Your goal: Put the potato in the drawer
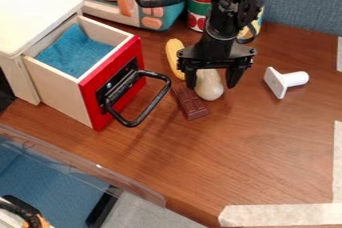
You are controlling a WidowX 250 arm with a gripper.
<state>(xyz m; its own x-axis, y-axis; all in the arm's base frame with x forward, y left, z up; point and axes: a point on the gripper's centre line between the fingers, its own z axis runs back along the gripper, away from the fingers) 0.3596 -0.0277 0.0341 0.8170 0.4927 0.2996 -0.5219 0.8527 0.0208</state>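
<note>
The gripper point(212, 83) hangs low over the table point(260, 152), its fingers point(234, 76) wide apart. The pale potato point(210, 93) is between them, on the wood; I cannot tell if the left finger touches it. So the gripper is open and has no firm hold. Just beside the potato, to the left, is a brown bar point(191, 105), and a yellow corn point(173, 54) is a little farther. To the right lies a white piece point(292, 79). At left the red-fronted drawer point(57, 87) is pulled out, with blue cloth point(75, 52) inside. At the far side are a toy microwave point(152, 22) and a blue-grey wall point(297, 4); near right, pale tape point(280, 215).

Pale potato point(210, 86) — oblong; drawer point(61, 92) — open
</note>
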